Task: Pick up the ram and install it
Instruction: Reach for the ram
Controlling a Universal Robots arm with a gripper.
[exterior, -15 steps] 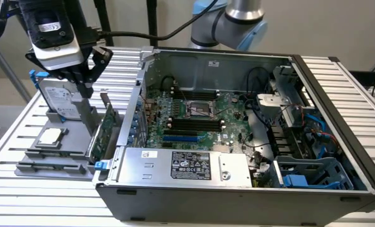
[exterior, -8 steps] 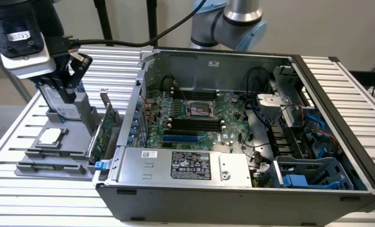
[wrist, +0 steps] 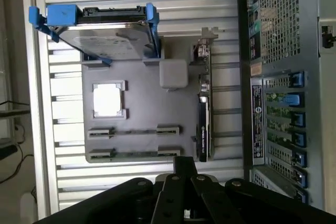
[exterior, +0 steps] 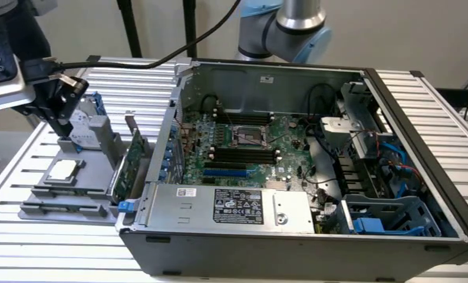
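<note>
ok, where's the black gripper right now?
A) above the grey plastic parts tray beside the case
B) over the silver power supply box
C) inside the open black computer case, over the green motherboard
A: in the exterior view the gripper hangs over the grey plastic parts tray, to the exterior view's left of the open black computer case, close to the silver hard drive in blue brackets.

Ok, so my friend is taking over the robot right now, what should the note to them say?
Gripper: above the grey tray, beside the computer case; nothing seen in it.
Expansion card: seems to sit on edge in the tray, untouched.
Memory slots on the motherboard: look empty.
Done: nothing yet.
Left: picking up the ram and installing it.
</note>
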